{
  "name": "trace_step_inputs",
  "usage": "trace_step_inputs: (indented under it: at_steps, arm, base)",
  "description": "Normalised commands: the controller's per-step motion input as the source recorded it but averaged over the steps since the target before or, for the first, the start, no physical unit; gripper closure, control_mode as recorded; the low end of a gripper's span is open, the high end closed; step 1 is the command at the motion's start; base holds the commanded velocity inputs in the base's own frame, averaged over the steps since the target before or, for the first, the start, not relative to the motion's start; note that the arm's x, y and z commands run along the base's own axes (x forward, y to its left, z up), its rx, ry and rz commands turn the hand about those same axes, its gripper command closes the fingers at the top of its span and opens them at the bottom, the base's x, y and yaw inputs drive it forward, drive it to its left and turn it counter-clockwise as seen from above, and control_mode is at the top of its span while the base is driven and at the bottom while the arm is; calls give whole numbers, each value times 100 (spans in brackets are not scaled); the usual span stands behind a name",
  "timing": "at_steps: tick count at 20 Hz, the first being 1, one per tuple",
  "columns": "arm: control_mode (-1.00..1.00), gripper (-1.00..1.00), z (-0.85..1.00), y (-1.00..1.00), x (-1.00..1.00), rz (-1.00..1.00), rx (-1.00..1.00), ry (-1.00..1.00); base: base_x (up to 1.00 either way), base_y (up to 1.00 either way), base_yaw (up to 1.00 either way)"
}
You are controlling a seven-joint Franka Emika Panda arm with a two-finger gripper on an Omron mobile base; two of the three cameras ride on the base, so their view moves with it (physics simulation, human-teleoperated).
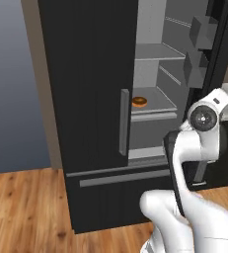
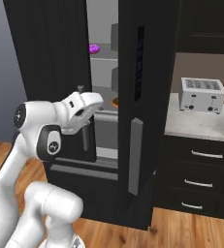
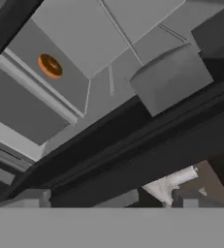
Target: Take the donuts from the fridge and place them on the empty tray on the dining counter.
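The black fridge stands in front of me with its right door swung open and its left door shut. An orange-brown donut lies on a grey middle shelf; it also shows up in the hand view and peeks past the door edge. One shelf higher sits a purple donut. My gripper hovers at the fridge opening, well short of the orange donut, open and holding nothing. The empty tray and the dining counter are out of view.
Grey bins hang inside the open door, close to my wrist. Right of the fridge, a toaster stands on a light counter over black drawers. The floor is wood.
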Motion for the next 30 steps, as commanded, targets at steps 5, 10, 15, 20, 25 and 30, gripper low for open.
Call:
trace_step_inputs:
  at_steps: [5, 10, 15, 20, 25, 30]
  arm:
    - [-100, -100, -31, -2, 100, -29, -29, 34]
    - [-100, -100, -18, -20, 100, -23, -17, 49]
    - [-100, -100, -32, -85, 83, -16, -8, 45]
    - [-100, -100, -69, -100, 5, -21, 0, 21]
    - [-100, -100, -56, -100, -13, -17, 0, 0]
    - [-100, -100, -12, -79, -70, -3, 0, -13]
  base:
    - [0, 0, 0]
    - [0, 0, 0]
    - [0, 0, 0]
    - [0, 0, 0]
    - [0, 0, 0]
    - [0, 0, 0]
